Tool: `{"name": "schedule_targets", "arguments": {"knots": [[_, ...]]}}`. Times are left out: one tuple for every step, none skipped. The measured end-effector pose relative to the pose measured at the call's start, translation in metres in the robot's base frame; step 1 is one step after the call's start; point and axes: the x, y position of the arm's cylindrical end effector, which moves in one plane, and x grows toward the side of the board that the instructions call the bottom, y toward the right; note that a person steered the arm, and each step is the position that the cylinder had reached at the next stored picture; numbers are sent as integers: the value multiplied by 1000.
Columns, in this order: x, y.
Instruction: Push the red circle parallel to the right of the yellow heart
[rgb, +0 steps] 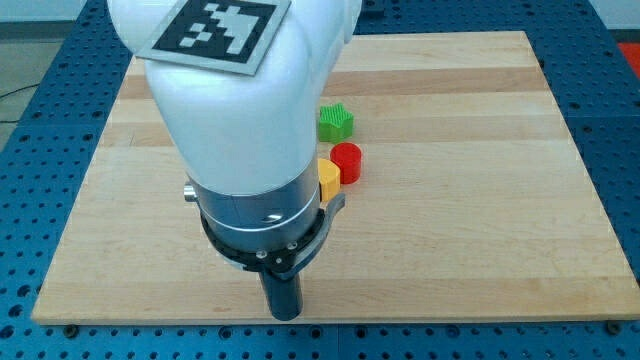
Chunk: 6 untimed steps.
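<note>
The red circle (347, 163) stands on the wooden board just right of the arm's body, touching a yellow block (328, 180) that is partly hidden by the arm; its shape cannot be made out. My tip (285, 316) is near the board's bottom edge, well below and to the left of both blocks, touching neither.
A green star-like block (336, 122) sits just above the red circle. The arm's white body (240, 110) with a marker tag hides the board's middle left. The wooden board (480, 200) lies on a blue perforated table.
</note>
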Motion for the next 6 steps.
{"name": "schedule_targets", "arguments": {"knots": [[0, 0], [0, 0], [-12, -10], [-42, -38], [-91, -41], [-141, -31]]}}
